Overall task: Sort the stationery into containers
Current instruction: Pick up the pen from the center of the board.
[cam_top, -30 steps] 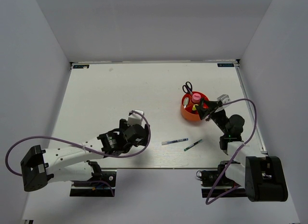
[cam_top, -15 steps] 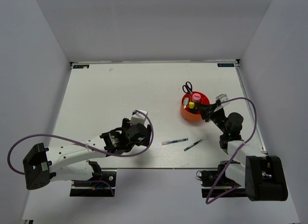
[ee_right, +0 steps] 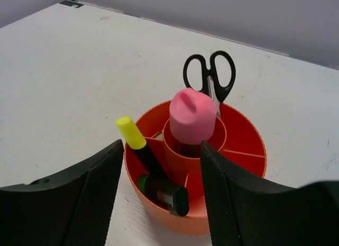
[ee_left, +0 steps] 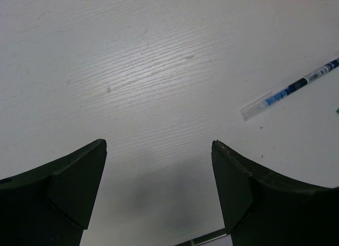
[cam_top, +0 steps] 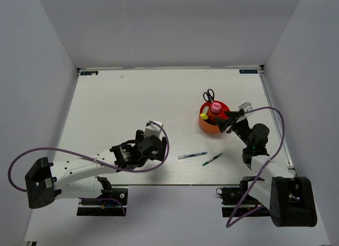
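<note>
I get bright, even light on the white table (cam_top: 132, 98); shadows are soft. The left wrist view carries a pale sheen, and the left hand's (ee_left: 158, 144) dark fingers (ee_left: 53, 193) look slightly unfocused, I think.

Right gripper (cam_top: 229, 122) has barely moved at the cup (ee_right: 197, 224): fingertips were over its rim, and still are, jaws spread. Yellow highlighter (ee_right: 132, 134), previously at the fingertips, now leans away from them. Left gripper (ee_left: 159, 144) moved slightly toward the blue-white pen (ee_left: 288, 90), now ahead-right of its fingers.
</note>
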Controlling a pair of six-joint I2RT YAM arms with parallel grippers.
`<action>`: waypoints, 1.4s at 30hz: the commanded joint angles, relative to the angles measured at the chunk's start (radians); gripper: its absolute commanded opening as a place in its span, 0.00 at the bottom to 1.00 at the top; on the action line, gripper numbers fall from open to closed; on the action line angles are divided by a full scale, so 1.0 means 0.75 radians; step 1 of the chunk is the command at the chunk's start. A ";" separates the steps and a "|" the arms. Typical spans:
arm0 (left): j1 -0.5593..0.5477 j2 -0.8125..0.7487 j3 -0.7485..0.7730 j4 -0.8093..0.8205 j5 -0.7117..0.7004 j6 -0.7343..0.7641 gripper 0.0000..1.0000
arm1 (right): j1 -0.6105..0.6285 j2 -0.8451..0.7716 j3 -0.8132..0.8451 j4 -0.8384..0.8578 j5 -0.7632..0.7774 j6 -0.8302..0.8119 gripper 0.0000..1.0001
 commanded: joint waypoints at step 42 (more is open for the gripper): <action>0.236 0.002 0.104 -0.210 0.601 0.185 0.76 | 0.548 0.361 0.676 -2.416 -0.062 -2.359 0.34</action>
